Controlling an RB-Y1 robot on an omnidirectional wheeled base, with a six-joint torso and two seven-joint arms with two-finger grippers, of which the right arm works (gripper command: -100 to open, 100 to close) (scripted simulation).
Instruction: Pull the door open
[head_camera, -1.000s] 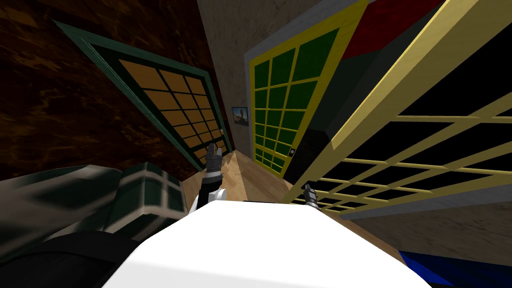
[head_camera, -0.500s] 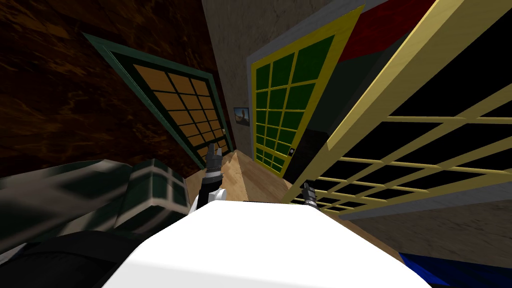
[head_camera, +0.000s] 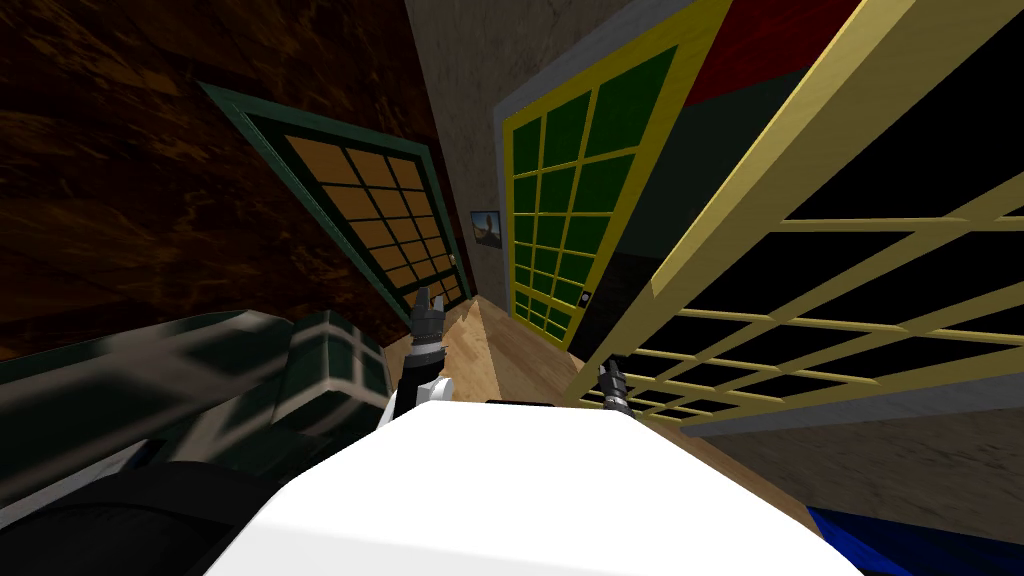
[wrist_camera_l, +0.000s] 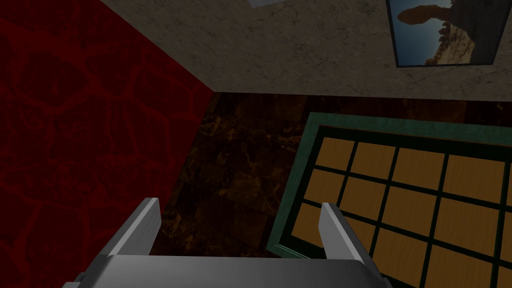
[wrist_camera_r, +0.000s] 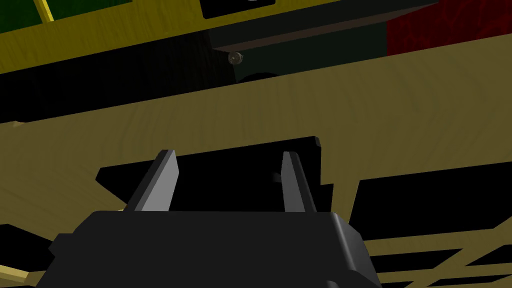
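1. Robot's head has swung; the left green door (head_camera: 370, 210) sits nearer centre.
2. Right gripper (wrist_camera_r: 229, 157) is at the near-right tan door (head_camera: 765, 180) to pull it; I cannot tell its grip.
3. Left gripper (wrist_camera_l: 240, 212) hangs spread, spare.

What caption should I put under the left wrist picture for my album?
My left tool, open, faces a dark brown wall beside a green-framed door with orange panes.

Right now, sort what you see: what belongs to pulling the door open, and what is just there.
For the job:
- pale yellow door with black panes
- right gripper, up against that door

Just there:
- green-framed door with orange panes
- yellow door with green panes
- wall picture
- left gripper, idle
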